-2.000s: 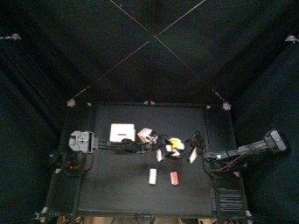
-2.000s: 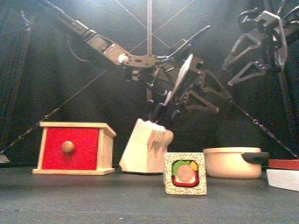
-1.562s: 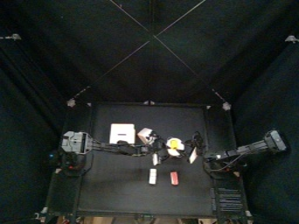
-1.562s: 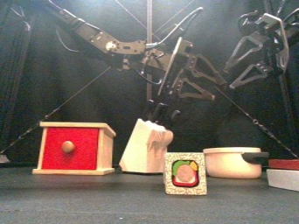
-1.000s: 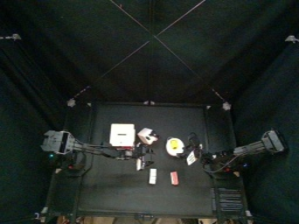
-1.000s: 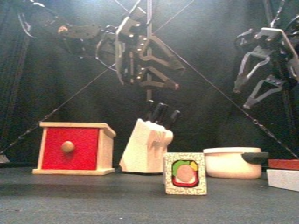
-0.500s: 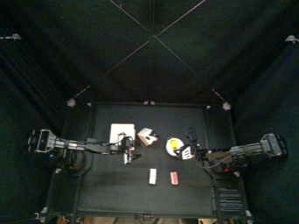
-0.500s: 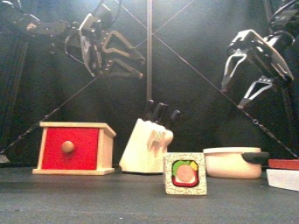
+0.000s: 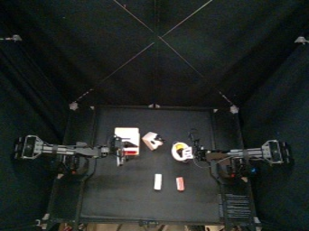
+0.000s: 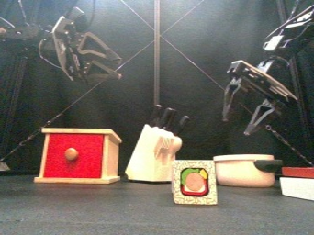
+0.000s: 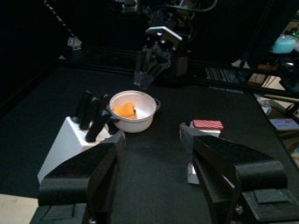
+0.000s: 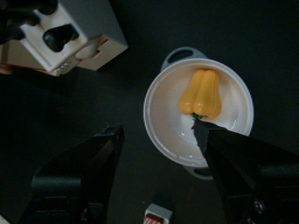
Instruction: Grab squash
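The top view looks down at a slant from high above — the table (image 9: 108, 176) sits small at mid-picture. The front view looks level across from the table's front edge, close to the red box (image 10: 81, 154) and knife block (image 10: 153, 151). The left wrist view looks across the table at the white pot (image 11: 132, 112); the right wrist view looks down into that same pot (image 12: 198, 114) — shared also with the front view.

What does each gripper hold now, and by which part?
Nothing. Both the right gripper and the left gripper are open and empty; the squash lies in the pot.
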